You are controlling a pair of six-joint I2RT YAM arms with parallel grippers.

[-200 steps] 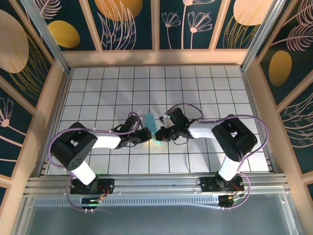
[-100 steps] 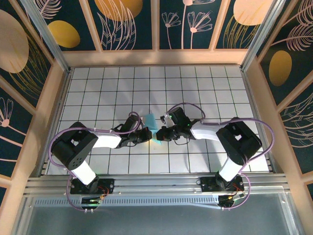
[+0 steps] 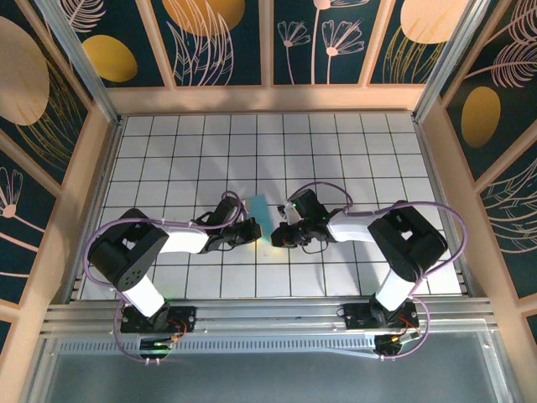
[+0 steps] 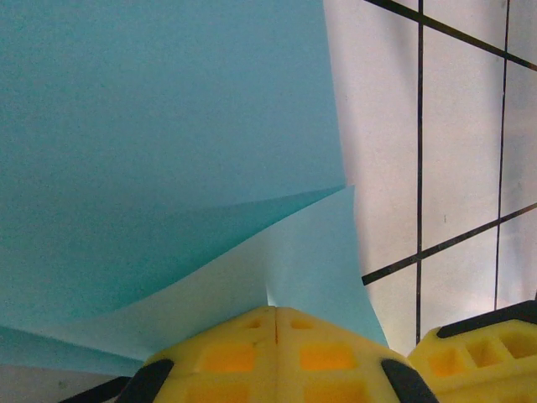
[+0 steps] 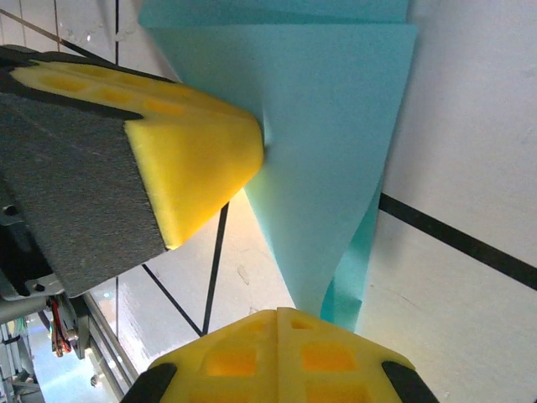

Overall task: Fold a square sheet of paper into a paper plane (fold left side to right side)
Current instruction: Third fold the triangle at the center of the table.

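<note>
The teal-blue sheet of paper [image 3: 261, 210] is folded over and stands partly lifted off the tiles between the two arms. My left gripper [image 3: 253, 232] is shut, and a crease of the sheet [image 4: 168, 151] runs straight into the seam of its yellow fingertips [image 4: 252, 353]. In the right wrist view the left fingers [image 5: 197, 151] dent the sheet [image 5: 336, 117] from the side. My right gripper [image 3: 278, 238] is shut. The sheet's narrow lower end passes behind one of its yellow fingertips [image 5: 336, 357], off the seam.
The white tiled floor [image 3: 352, 159] is walled by wooden posts and patterned panels [image 3: 226, 42]. The two grippers sit about half a tile apart, and the right fingertip [image 4: 482, 348] shows at the corner of the left wrist view. Purple cables [image 3: 319, 186] loop over both arms.
My right gripper has slid a little toward the near edge along the paper. More of the teal sheet now shows between the grippers. The left gripper has barely moved.
</note>
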